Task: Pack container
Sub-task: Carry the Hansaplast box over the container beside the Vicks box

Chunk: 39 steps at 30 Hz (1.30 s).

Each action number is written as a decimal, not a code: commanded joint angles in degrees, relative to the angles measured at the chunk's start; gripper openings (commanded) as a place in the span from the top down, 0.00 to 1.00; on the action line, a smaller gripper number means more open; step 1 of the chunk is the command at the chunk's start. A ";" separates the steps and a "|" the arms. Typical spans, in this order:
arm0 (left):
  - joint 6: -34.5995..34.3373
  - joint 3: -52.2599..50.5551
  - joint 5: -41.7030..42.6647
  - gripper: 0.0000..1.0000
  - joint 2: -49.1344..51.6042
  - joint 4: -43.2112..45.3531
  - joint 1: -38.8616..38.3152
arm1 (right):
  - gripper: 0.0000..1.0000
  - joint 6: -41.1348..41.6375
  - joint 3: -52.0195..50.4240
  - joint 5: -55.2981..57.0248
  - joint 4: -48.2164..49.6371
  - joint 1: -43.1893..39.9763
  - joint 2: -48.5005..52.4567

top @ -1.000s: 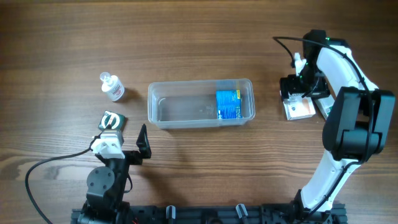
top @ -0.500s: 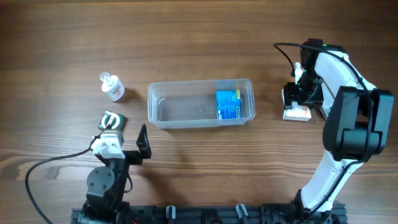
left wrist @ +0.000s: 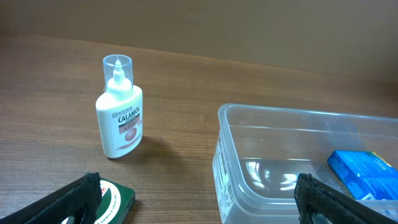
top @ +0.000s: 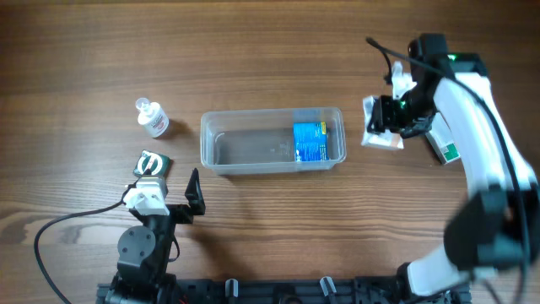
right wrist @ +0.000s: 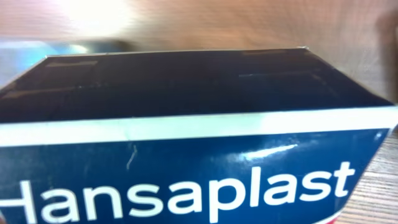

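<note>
The clear plastic container (top: 245, 150) sits mid-table with a blue medicine box (top: 310, 141) lying in its right end. My right gripper (top: 393, 115) is shut on a navy and white Hansaplast box (top: 379, 130) and holds it above the table just right of the container. That box fills the right wrist view (right wrist: 186, 143) and hides the fingers there. My left gripper (top: 173, 181) is open and empty near the front left. In the left wrist view the gripper (left wrist: 199, 208) has the container (left wrist: 280, 162) ahead to its right, with the blue box (left wrist: 367, 174) inside.
A white Calamol bottle (top: 153, 119) stands left of the container, also in the left wrist view (left wrist: 120, 112). A green box (top: 153, 162) lies by my left fingers (left wrist: 115, 200). A green and white box (top: 441, 143) lies at the far right.
My right gripper has closed on the Hansaplast box, lifted it off the table and carried it left toward the container. The left arm has not moved.
</note>
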 commanded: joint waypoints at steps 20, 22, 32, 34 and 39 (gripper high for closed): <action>-0.11 -0.09 -0.92 0.00 -0.04 -0.04 -0.42 | 0.42 38.25 -0.68 17.29 20.57 38.71 -0.59; -0.13 -0.09 -0.92 0.00 -0.04 -0.04 -0.42 | 0.42 39.85 -0.68 18.49 20.83 38.51 2.84; -0.11 -0.07 -0.92 0.00 -0.04 -0.07 -0.42 | 0.40 42.42 -0.68 19.98 23.43 38.45 10.75; -0.11 -0.09 -0.92 0.00 -0.04 -0.04 -0.42 | 0.39 42.49 -0.68 19.96 22.62 38.42 11.96; -0.11 -0.09 -0.92 0.00 -0.04 -0.04 -0.42 | 0.38 42.36 -0.68 20.46 21.59 38.42 13.75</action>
